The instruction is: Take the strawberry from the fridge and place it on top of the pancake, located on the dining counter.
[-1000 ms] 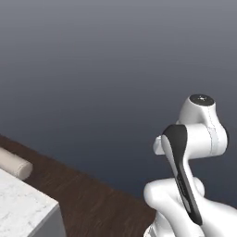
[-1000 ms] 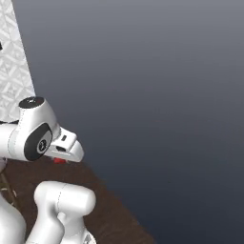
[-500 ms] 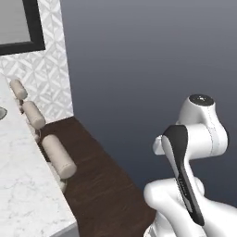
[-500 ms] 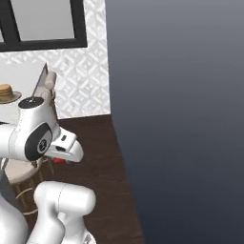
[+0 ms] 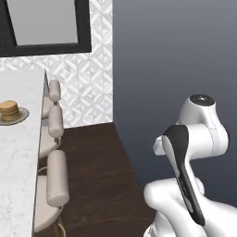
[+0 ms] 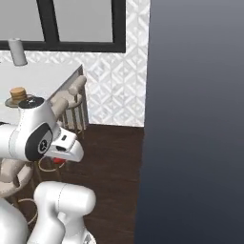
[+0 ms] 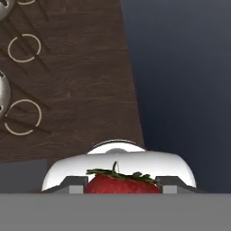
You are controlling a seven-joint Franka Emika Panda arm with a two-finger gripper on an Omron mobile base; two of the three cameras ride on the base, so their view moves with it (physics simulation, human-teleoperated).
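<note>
Red strawberry in our grip, on the way to the dining counter.

From the left base view, we see the dining counter [image 5: 18,152] at nine o'clock, with the pancake [image 5: 9,110] on its plate [image 5: 21,115] and stools [image 5: 57,178] along the edge. From the right base view, the pancake [image 6: 17,93] lies at ten o'clock, well apart from the gripper [image 6: 61,157], where a bit of red shows under the hand. From the hand view, the strawberry [image 7: 122,184] sits clamped between the two fingers [image 7: 76,183], above dark wooden floor [image 7: 85,90]. We judge the carry step is in hand; next we must bring the hand over the pancake and lower it.
</note>
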